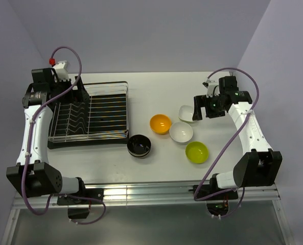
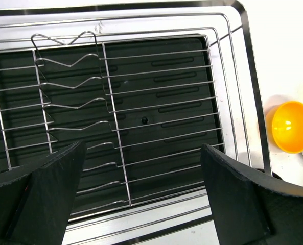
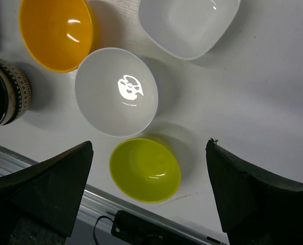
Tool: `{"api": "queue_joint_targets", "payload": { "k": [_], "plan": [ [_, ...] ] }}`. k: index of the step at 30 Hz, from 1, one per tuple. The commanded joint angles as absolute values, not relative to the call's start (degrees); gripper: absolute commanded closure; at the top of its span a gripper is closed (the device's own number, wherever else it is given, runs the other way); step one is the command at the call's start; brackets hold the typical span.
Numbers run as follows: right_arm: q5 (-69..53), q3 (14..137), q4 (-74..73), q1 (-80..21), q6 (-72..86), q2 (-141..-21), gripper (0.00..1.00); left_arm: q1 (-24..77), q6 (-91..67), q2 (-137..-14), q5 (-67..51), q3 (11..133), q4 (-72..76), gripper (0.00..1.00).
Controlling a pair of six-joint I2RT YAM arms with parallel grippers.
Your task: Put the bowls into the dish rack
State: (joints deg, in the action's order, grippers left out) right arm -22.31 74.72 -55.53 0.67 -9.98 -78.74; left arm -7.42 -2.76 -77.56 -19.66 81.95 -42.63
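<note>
Chrome dish rack (image 1: 90, 109) runs left-right; orange bowl (image 1: 160, 123) opens upward.

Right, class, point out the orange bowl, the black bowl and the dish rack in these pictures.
orange bowl (image 1: 160, 123), top view, middle of its inside.
black bowl (image 1: 139, 146), top view, middle of its inside.
dish rack (image 1: 109, 109), top view, flat wires on its right half.
</note>
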Motion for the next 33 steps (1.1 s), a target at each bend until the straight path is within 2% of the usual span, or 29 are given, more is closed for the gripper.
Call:
{"api": "queue_joint_targets", "payload": {
  "k": [1,14,33],
  "plan": [
    [-19.08,73.66,-55.9,0.09,-10.81,-76.99,0.02,-7.3,-1.23,-74.88,-20.83,82.87,-39.29,0.0],
    [-14.94,69.08,-55.2,-6.24,-9.41,-83.32,0.15,-7.29,-1.58,-75.15,-23.64,82.44,-39.91,0.0],
    [-12.83,68.47,-48.79,-8.44,-5.36,-94.65,0.34,-7.3,-2.02,-75.14,-26.1,78.22,-38.32,0.0]
  ]
}}
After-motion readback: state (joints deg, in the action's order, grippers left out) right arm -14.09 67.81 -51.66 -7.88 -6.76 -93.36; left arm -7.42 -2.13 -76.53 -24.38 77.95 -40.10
